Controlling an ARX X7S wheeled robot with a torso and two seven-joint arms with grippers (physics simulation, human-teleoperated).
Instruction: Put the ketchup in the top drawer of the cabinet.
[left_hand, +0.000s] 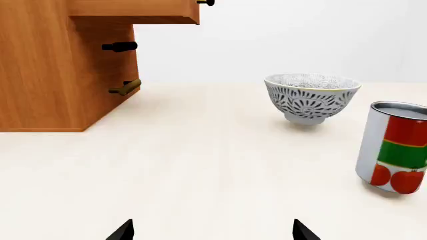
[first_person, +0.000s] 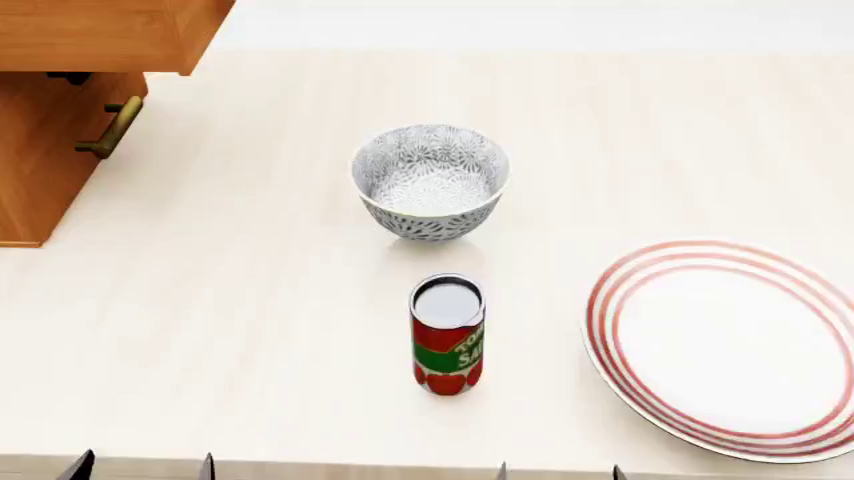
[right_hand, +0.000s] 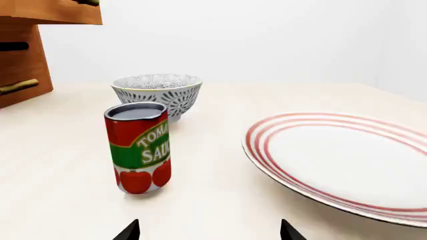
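The ketchup (first_person: 447, 335) is stood upright on the table (first_person: 240, 330), near the bowl (first_person: 430, 181) and beside the plate (first_person: 727, 345). The top drawer (first_person: 107, 35) of the cabinet (first_person: 40, 150) is seen pulled out. Both grippers, left (left_hand: 213, 231) and right (right_hand: 209, 231), are held spread apart, grasping nothing

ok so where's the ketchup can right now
In the head view the ketchup stands upright on the table near the front edge, just in front of the grey patterned bowl, with the striped plate to its right.
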